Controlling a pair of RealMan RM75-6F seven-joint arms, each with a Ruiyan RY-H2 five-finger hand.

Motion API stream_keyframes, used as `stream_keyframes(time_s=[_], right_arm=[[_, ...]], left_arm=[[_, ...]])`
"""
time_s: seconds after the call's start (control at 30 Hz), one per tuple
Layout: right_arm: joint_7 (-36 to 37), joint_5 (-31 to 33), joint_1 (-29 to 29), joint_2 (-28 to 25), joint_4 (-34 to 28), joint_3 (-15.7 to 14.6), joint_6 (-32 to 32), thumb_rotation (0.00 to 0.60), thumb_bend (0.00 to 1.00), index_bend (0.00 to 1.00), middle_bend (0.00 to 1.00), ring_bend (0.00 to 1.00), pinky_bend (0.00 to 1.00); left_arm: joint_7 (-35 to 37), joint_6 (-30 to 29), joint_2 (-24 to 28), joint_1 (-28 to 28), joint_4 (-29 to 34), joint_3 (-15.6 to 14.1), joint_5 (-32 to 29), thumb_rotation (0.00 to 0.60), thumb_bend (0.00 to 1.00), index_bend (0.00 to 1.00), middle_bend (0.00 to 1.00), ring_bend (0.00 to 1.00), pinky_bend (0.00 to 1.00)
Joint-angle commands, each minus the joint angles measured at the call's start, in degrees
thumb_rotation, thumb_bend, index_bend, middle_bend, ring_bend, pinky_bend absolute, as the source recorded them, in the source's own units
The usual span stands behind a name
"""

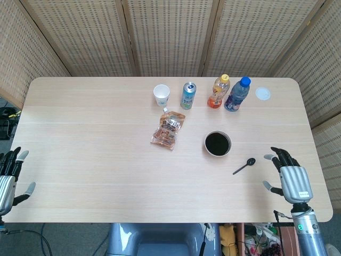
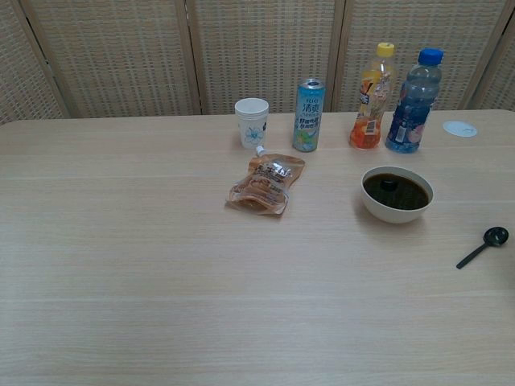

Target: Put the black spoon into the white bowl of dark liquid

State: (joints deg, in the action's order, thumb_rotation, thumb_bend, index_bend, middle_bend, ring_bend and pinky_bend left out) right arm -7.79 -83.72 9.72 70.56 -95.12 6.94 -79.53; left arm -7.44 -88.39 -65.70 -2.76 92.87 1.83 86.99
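Fingers (image 1: 281, 156) of the right hand (image 1: 290, 180) are spread and hold nothing, hovering over the desk (image 1: 85, 160) edge just right of the black spoon (image 1: 244, 166). Its long axis runs diagonally, bowl end toward the fingers, handle toward the desk's near edge, close beside the white bowl (image 1: 218, 144). Far off at the opposite edge, the left hand (image 1: 8, 178) is likewise spread and empty, so the right is the nearer.

- Can (image 2: 308, 115), teal and silver, upright on the tabletop (image 2: 121, 265): Chinese characters printed down its front, too small to read with certainty.
- Orange bottle (image 2: 370, 99), yellow cap: label carries print, illegible.
- Blue bottle (image 2: 411, 103): label print illegible.
- Paper cup (image 2: 252, 123): blue motif only, no readable text.
- Brown pouch (image 2: 265, 184): printing present, unreadable.
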Motion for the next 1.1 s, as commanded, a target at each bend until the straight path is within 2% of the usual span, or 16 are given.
stream_keyframes(time_s=[0.03,0.33,0.53,0.73,1.1], right_arm=[[1.3,-0.2,2.2,-1.3,-0.3,0.0,3.5,0.600,0.22,0.31,0.32,0.29,0.48],[2.0,-0.6,9.6,-2.2,1.7,-1.0,15.9,0.600,0.22,0.31,0.56,0.60,0.74],[3.1,-0.9,13.5,0.6,6.3,-1.3,20.9,0.600,0.25,0.35,0.69,0.74,0.82],[3.8,-3.2,16.4,4.6,13.9,-2.1,22.7,0.600,0.32,0.41,0.75,0.82,0.90],[6.9,-7.1,20.5,9.6,23.7,-4.3,24.6,0.600,0.43,0.48,0.77,0.85,0.94]], left_arm=[[0.0,0.0,0.1,0.0,0.0,0.1,-0.1,0.600,0.33,0.00,0.00,0.00,0.00],[-0.4,-0.3,1.0,0.0,-0.3,0.8,-0.9,0.600,0.33,0.00,0.00,0.00,0.00],[-0.3,-0.3,1.2,0.2,-0.3,0.8,-1.1,0.600,0.33,0.00,0.00,0.00,0.00],[-0.1,-0.3,1.4,0.4,-0.6,0.8,-1.5,0.600,0.33,0.00,0.00,0.00,0.00],[0.5,0.0,1.4,0.5,-1.0,0.6,-1.8,0.600,0.33,0.00,0.00,0.00,0.00]])
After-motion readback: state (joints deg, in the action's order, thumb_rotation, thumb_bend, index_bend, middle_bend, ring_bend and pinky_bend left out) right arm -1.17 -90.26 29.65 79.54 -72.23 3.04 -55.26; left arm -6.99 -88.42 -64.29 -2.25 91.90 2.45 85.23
